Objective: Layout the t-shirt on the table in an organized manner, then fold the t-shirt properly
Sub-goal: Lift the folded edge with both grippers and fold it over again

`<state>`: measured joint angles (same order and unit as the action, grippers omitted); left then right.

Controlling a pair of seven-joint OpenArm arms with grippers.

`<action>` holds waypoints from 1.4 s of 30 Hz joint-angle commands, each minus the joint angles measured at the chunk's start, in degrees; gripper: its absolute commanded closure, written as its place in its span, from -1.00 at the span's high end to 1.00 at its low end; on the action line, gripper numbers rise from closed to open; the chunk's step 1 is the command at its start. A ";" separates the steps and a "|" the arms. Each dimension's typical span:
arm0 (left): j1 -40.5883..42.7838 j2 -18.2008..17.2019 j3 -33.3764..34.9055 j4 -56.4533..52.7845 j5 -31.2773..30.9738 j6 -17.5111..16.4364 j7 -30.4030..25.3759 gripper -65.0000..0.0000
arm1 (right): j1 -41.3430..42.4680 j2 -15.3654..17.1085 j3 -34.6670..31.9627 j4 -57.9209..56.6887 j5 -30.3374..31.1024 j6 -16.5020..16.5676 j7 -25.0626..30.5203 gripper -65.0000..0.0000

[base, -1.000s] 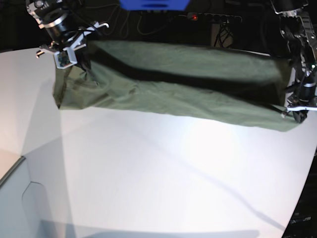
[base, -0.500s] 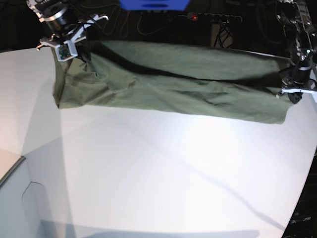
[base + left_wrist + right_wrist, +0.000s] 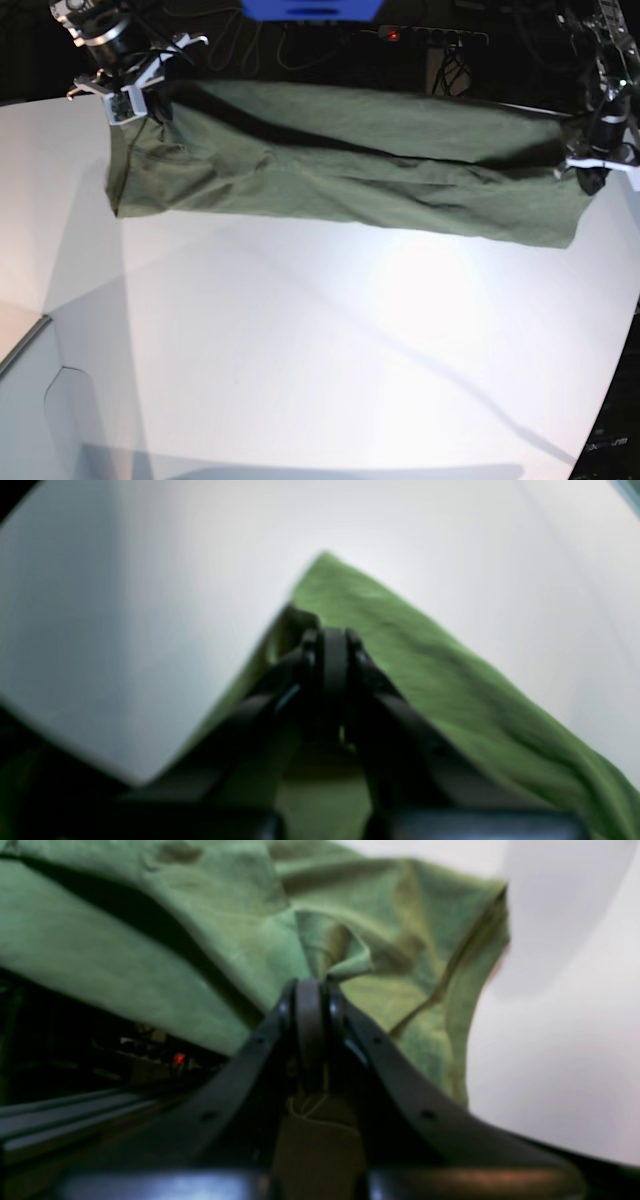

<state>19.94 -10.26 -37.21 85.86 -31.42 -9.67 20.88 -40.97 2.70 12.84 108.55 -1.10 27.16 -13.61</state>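
While the t-shirt [image 3: 350, 165] is stretched in a long band across the far side of the tabletop [image 3: 330, 340], it is held at both ends: the left hand [image 3: 597, 165] is closed on the cloth at one end, and the right hand [image 3: 125, 95] is closed on a bunched fold at the other. In both wrist views, the jaws are seen pressed together with green fabric pinched at their tips. The lower edge of the t-shirt appears to rest on the tabletop, while the upper edge is held up between the two hands, though the exact line of contact cannot be told.

The step in hand is judged to be the folding, and it is not yet finished: creases run along the length of the t-shirt, and a gathered lump is seen just beside the right hand. For this to be done well, even tension between the two hands would be needed, so that the creases are drawn out before the cloth is lowered. Both ends would best be brought down together and level, onto the other layer of the cloth, so that no crease is trapped underneath. Release would be wise only once the cloth lies flat.
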 commanded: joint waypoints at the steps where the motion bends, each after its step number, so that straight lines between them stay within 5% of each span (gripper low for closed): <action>1: -0.21 -0.60 -0.63 0.77 -0.19 -0.31 -1.06 -1.00 | 0.05 0.25 0.21 -0.20 0.71 -0.21 1.52 -1.00; 11: -0.38 -1.21 -0.63 -3.45 -0.10 -0.31 -0.97 -0.94 | 5.06 0.25 -0.14 -8.38 0.71 -0.12 1.52 -1.00; 20: -0.30 -2.18 -0.63 -3.97 -0.10 -0.31 -0.97 0.28 | 8.31 0.07 -0.23 -12.77 0.71 -0.04 1.52 -1.00; 23: -0.56 -2.18 -0.63 -6.08 -0.10 -0.31 -0.97 0.51 | 8.66 -0.02 -0.31 -12.86 0.71 -0.04 1.52 -1.00; 37: -2.49 -2.79 -0.02 -13.82 -0.01 -0.31 -0.97 0.52 | 8.66 0.07 -1.37 -12.86 0.71 -0.04 1.34 -1.00; 42: -3.29 -2.97 -0.11 -13.91 5.09 -0.31 -0.97 0.18 | 8.66 0.16 -1.37 -12.86 0.71 -0.04 1.17 -1.00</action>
<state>17.04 -12.45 -37.04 71.22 -25.93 -9.67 20.99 -32.12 2.68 11.29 94.80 -1.10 27.16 -13.65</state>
